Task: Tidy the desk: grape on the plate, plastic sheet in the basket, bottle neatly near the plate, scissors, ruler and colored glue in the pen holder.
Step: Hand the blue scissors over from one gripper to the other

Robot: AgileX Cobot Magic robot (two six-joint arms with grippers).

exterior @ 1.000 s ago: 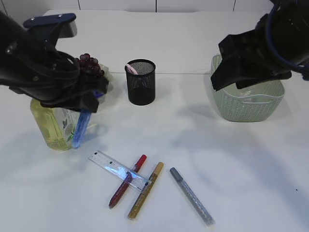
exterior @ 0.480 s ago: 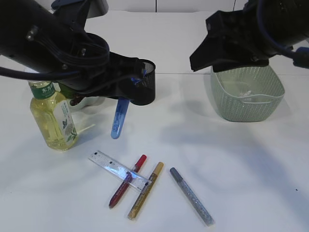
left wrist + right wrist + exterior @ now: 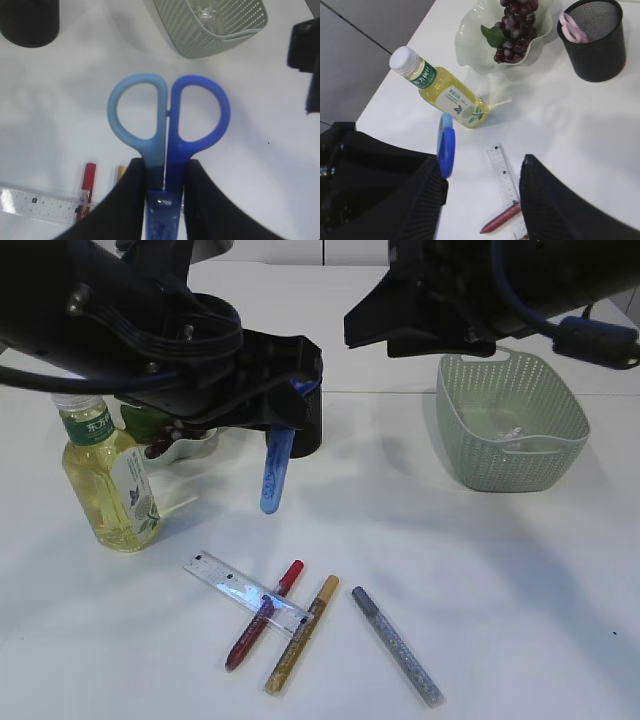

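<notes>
My left gripper is shut on the blue scissors, which hang blades-down above the table just in front of the black mesh pen holder. My right gripper is open and empty, high over the table. The grape lies on the white plate, with the bottle upright beside it. The clear ruler lies on the table across a red glue pen, next to a gold one and a silver one. A crinkled plastic sheet lies in the green basket.
The pen holder holds a pink object. The right arm stretches across the back of the table, left of the basket. White table shows between the pens and the basket.
The left arm has carried the scissors to the right, from beside the bottle to in front of the pen holder. The right arm has swung left, away from the basket.
</notes>
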